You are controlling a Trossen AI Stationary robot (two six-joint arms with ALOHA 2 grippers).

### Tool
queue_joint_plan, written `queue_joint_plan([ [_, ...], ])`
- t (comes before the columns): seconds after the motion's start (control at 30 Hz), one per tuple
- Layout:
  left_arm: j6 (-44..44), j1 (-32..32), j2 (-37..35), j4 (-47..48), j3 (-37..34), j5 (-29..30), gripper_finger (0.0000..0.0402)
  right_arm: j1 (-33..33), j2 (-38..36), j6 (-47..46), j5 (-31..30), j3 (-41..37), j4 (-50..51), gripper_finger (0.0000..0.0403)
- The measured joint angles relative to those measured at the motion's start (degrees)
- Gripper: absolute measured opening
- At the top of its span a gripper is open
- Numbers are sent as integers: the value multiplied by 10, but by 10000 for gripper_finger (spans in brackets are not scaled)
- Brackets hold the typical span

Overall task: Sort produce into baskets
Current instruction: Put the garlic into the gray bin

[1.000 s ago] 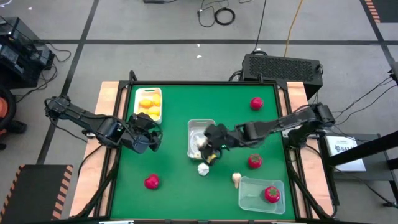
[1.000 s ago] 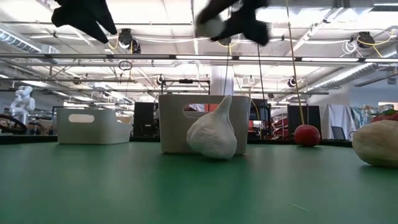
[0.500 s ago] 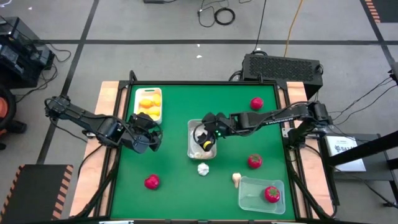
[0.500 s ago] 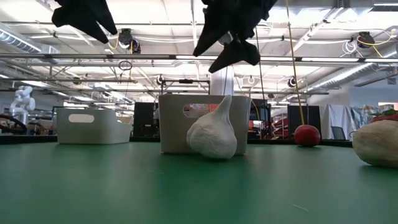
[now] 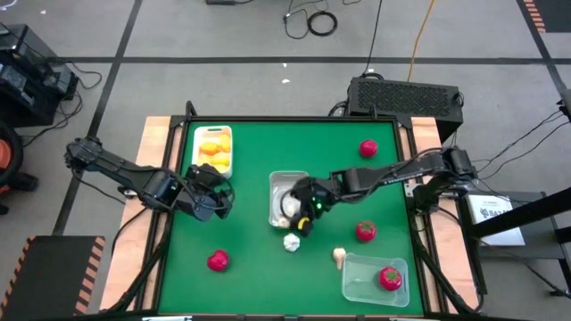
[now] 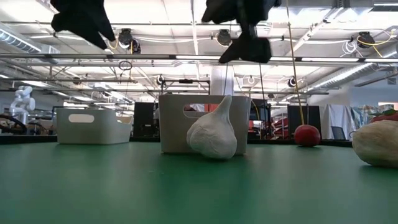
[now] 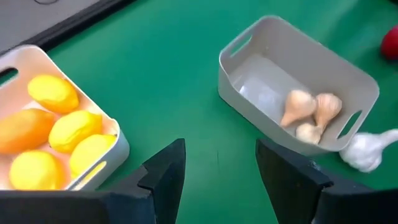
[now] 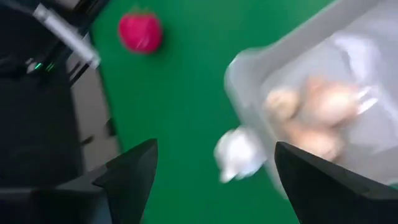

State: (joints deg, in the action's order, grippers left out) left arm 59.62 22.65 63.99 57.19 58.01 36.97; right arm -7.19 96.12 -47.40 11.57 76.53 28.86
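- A strawberry point(image 5: 218, 260) is sitting alone on the near left of the mat point(image 5: 250, 250), with bare green all around it.
- A clear tray point(image 5: 375, 278) is lying at the near right corner with one strawberry point(image 5: 390, 278) inside; a small garlic point(image 5: 338, 258) is resting just off its left edge, and a third strawberry point(image 5: 365, 231) is sitting a little farther back.
- Low down, a garlic bulb point(image 6: 212, 134) is hiding part of the middle tray's point(image 6: 180, 127) front, and another pale piece point(image 6: 377, 142) is getting cut off by the right border.
- The right gripper point(image 5: 302, 217) is hanging over that tray's point(image 5: 287, 198) near edge, fingers spread and carrying nothing; its own camera is too smeared to count the bulbs.
- The left wrist camera is giving the clear look: three garlic bulbs point(image 7: 309, 114) are lying in the tray point(image 7: 298, 81), one bulb point(image 7: 365, 149) outside just beside it.
- The left gripper point(image 5: 212, 192) is waiting by the left edge, fingers apart and empty, near the white tray point(image 5: 212, 149) of lemons point(image 5: 214, 150).
- A fourth strawberry point(image 5: 368, 148) is sitting far right, well apart from everything.
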Motion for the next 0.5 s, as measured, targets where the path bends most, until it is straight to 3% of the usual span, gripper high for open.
queue_joint_plan([
  [0.23, -17, 2, 0, -65, -44, -41, 203, -66, 0, -115, 8, 0, 26, 313],
  [0.5, -275, 20, 4, -282, -50, -88, 203, -112, -1, -201, 0, 45, 141, 313],
])
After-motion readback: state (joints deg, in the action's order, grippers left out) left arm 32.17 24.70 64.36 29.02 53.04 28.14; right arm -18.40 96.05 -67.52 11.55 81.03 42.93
